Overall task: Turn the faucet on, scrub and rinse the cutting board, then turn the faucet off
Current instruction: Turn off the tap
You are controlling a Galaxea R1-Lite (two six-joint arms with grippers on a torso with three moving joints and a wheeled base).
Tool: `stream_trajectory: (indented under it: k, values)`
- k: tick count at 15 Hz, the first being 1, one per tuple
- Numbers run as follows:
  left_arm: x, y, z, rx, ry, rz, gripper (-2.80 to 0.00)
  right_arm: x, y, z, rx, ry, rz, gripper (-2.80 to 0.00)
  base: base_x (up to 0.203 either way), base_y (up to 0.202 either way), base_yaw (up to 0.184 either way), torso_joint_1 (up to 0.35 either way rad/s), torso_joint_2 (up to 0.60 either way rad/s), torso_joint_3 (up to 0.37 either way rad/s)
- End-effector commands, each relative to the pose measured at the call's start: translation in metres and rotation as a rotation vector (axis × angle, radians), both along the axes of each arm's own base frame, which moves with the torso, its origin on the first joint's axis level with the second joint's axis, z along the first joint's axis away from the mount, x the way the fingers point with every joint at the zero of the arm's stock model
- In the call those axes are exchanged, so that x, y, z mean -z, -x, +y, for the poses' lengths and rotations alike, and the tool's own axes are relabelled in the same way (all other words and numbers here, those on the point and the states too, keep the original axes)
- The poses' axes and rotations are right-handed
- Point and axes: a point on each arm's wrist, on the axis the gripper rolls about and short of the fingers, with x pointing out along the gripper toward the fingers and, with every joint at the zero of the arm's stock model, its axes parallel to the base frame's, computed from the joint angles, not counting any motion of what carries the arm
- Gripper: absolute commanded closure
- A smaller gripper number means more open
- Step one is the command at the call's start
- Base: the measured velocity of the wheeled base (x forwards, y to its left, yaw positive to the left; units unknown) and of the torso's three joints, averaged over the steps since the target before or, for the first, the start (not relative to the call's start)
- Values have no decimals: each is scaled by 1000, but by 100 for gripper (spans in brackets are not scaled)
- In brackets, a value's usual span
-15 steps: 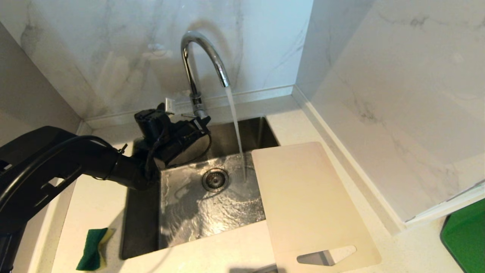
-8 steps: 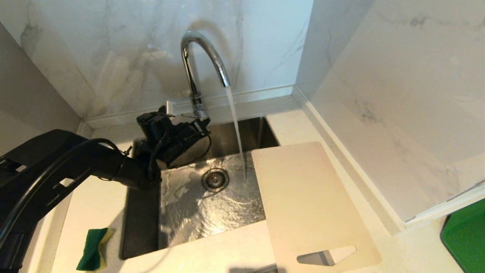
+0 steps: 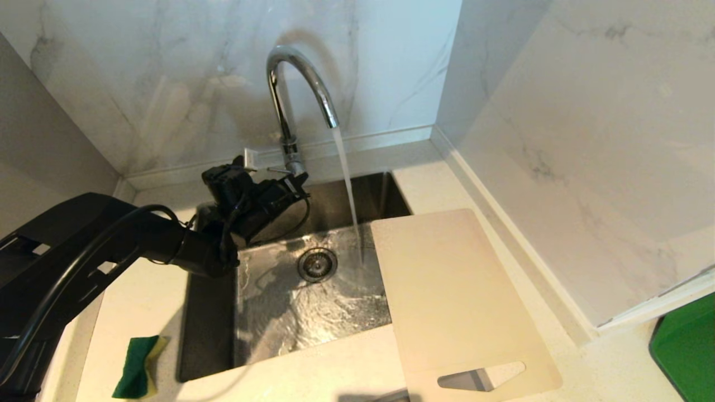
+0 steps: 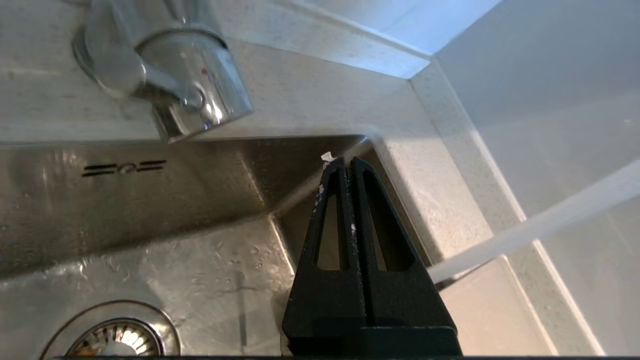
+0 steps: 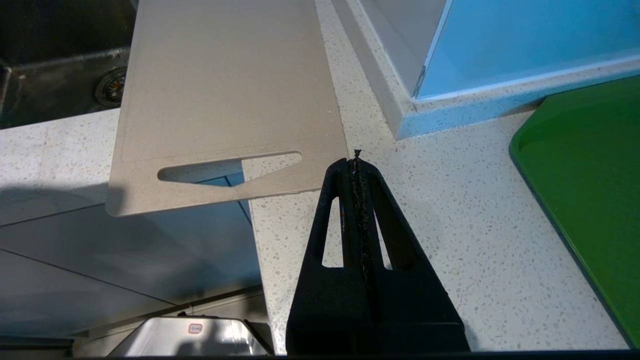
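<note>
The faucet [image 3: 290, 100] is a polished chrome gooseneck with a high arched spout, and a clear stream of water [image 3: 349, 190] falls from it into the brushed stainless sink [image 3: 313, 301], whose wet floor ripples around a round slotted drain [image 3: 317, 264]. The cutting board [image 3: 455, 301], thin, matte cream plastic with rounded corners and a long handle slot, lies to the right of the faucet, bridging the sink's right rim and the speckled stone counter [image 3: 139, 301]. The left gripper [image 4: 345, 162], black with ribbed triangular fingers pressed together and empty, sits just beside the faucet's base. Compared with a second ago, the left arm has edged slightly back from the faucet; the water runs as before. The right gripper [image 5: 356, 159], clenched and empty, hangs over the counter near the board's slotted end. A green-and-yellow sponge [image 3: 137, 365] lies well left of the faucet.
</note>
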Motion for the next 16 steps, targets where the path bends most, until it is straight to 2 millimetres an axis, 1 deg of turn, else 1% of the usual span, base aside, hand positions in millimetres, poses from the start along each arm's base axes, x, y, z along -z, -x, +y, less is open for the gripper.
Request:
stream_trajectory:
  k: [1,4,7,12,16]
  values:
    - [-1,-2,3,-3,5,-6,0,0,0,0,-1,1,1,0,0,0,0,0,0,0]
    - [-3,-4,5,-8,13,-14,0,0,0,0,-1,1,0,0,0,0,0,0,0,0]
    - [-2,-11,10,-23,16,-18,0,0,0,0,-1,1,2,0,0,0,0,0,0,0]
    - [-7,-20,24,-51,34,-10,0,0,0,0,-1,1,1,0,0,0,0,0,0,0]
    - [-7,-25,27,-59,43,-13,0,0,0,0,-1,1,0,0,0,0,0,0,0,0]
